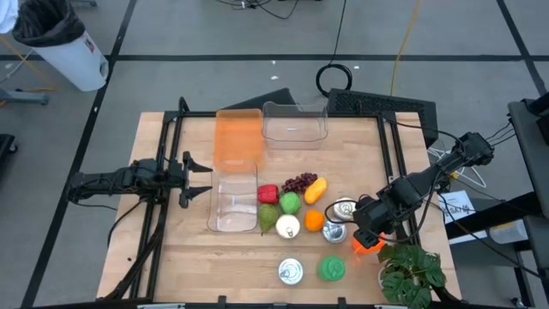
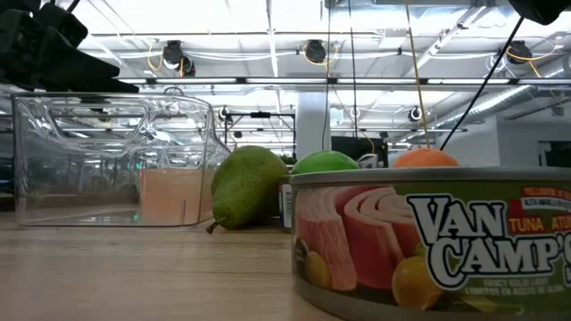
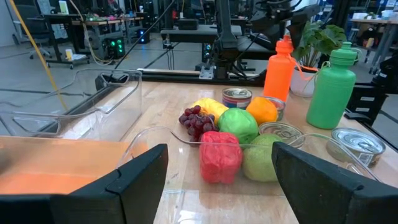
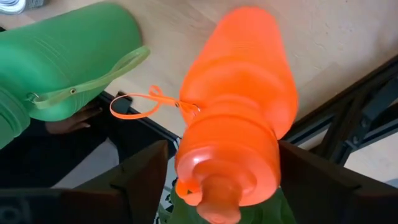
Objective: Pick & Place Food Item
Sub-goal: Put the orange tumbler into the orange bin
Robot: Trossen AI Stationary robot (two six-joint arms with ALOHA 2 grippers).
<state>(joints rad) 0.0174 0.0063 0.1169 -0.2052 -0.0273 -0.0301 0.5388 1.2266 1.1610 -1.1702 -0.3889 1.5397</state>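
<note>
The orange plastic squeeze bottle (image 4: pixel 236 118) with its looped strap stands near the table's right edge, just beside the potted green plant (image 1: pixel 410 273), and the right gripper (image 4: pixel 217 180) is straddling it from above, one dark finger on each side of the neck; the fingers look part-way in, but whether they are already pressing the plastic cannot be told. The green plastic bottle (image 4: pixel 59 71) stands just beside it. The main risk, as I judge it, is a poor hold: the smooth tapered shoulder could let the fingers ride up and the bottle squirt free, tipping it against the green bottle or off the near table edge. The loose strap could also snag a finger. The heap of toy fruit, the red pepper (image 3: pixel 219 157), green apple (image 3: pixel 237 124) and purple grapes (image 3: pixel 195 121), lies near the clear plastic bins (image 1: pixel 234 199). The left gripper (image 3: pixel 219 180) waits by those bins, fingers apart, holding nothing.
</note>
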